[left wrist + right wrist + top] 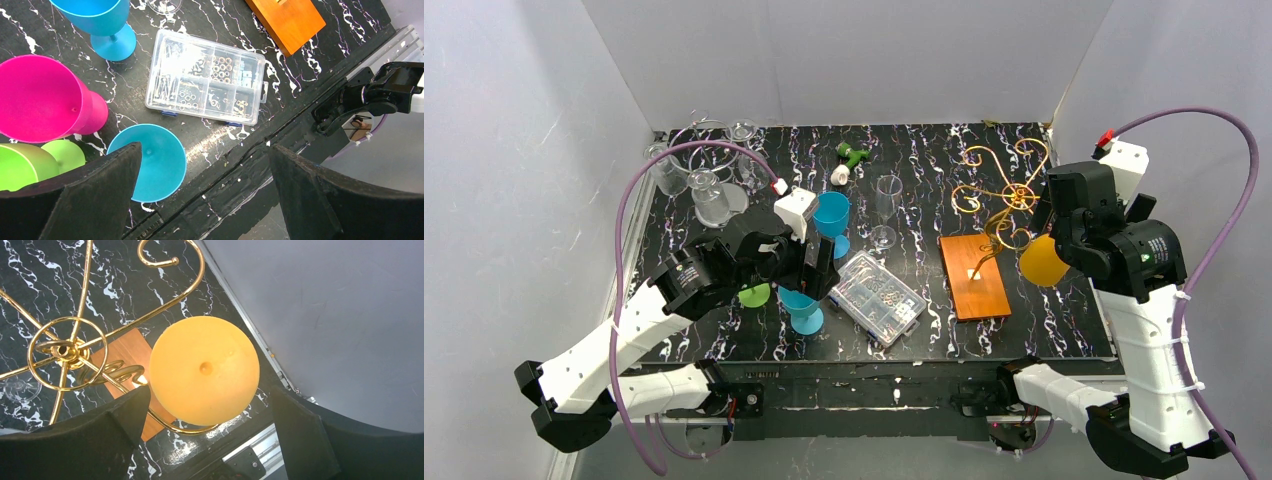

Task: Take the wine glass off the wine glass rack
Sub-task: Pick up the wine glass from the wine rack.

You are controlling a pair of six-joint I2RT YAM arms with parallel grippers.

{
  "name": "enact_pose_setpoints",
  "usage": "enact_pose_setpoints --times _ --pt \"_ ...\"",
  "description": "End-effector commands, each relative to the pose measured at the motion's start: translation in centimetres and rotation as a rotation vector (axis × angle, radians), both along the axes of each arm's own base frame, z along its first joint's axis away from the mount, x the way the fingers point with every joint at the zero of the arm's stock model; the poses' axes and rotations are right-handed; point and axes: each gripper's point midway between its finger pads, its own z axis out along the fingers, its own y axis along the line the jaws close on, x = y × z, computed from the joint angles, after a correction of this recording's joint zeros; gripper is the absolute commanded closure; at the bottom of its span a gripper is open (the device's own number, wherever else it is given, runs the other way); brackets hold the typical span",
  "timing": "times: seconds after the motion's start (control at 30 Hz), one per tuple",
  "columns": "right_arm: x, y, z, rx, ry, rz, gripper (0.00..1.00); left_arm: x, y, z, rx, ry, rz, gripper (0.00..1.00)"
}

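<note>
The golden wine glass rack (1002, 188) stood on its wooden base (974, 277) in the right part of the black marbled table (1064, 310), near the right edge and the white side wall (1194, 70). A yellow-orange wine glass (1043, 262) hung on the curled arm at the near right side of the rack, between the base and the table's right edge. The right gripper (208, 390) was above this glass with its fingers (100, 435) wide apart and nothing clamped. In the wrist view the round disc of the glass showed between them, close to one finger, and I cannot tell if it touched. Beside the glass there was only a narrow strip of table before the wall. The left gripper (202, 147) was also spread wide and empty, over the near edge of the table, above a blue glass (150, 167), with a pink glass (40, 100) and a green glass (20, 167) just beside. A clear compartment box (881, 298) lay between these glasses and the base, apart from both.
</note>
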Motion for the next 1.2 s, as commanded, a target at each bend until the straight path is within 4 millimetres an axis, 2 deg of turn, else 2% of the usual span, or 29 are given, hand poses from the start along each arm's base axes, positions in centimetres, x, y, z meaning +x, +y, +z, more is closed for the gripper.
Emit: enact_pose_setpoints --times 0.0,0.53,0.83,1.17 --pt "0.43 -0.39 0.67 0.018 -0.073 -0.051 0.01 -0.24 0.14 0.87 -0.015 -0.017 -0.007 0.02" --pt "0.87 -0.64 0.40 0.024 -0.113 -0.089 0.02 -0.20 0.14 1.09 -0.017 -0.021 -0.006 0.02" --pt "0.95 -1.00 0.82 0.008 -0.130 -0.105 0.10 -0.16 0.10 0.95 -0.013 -0.019 -0.007 0.02" --pt "1.12 -0.94 0.87 0.002 -0.129 -0.097 0.23 -0.15 0.04 0.93 -0.012 -0.018 -0.009 0.02"
